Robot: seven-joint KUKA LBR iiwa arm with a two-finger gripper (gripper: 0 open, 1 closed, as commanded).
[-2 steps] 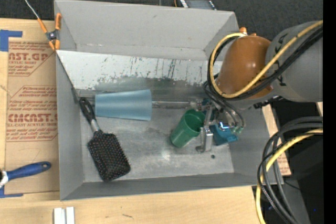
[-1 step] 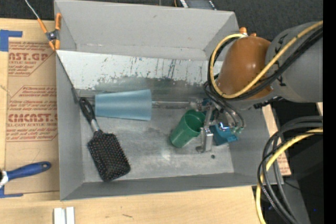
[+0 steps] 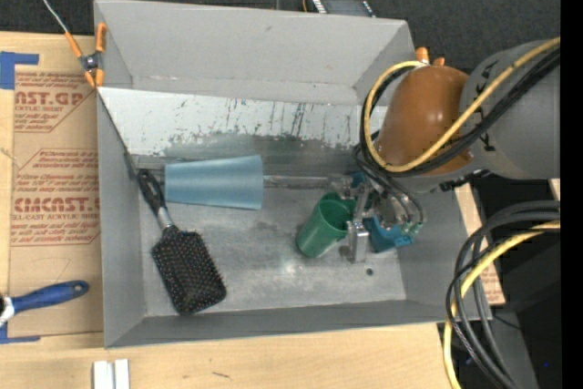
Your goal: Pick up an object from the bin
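Grey metal bin (image 3: 246,59), arm in from the right, orange-brown wrist cover (image 3: 424,118) looped by yellow cables (image 3: 474,118).

Gripper (image 3: 358,237) is low over the right half of the bin floor, right against a small green cup (image 3: 319,232). The cup lies on its side, mouth towards the gripper, and a metal part of the gripper touches or overlaps its rim. Jaw state: cannot tell, since the wrist hides most of the tool, so no claim that the cup is gripped.

Just right of the gripper, partly under it, lies a small bright blue thing (image 3: 401,237), possibly a toy.

Left half: a pale blue cup (image 3: 214,182) on its side near the back slope, well apart from the green one. A black hairbrush (image 3: 187,269) lies front left, its handle pointing towards the back left corner.
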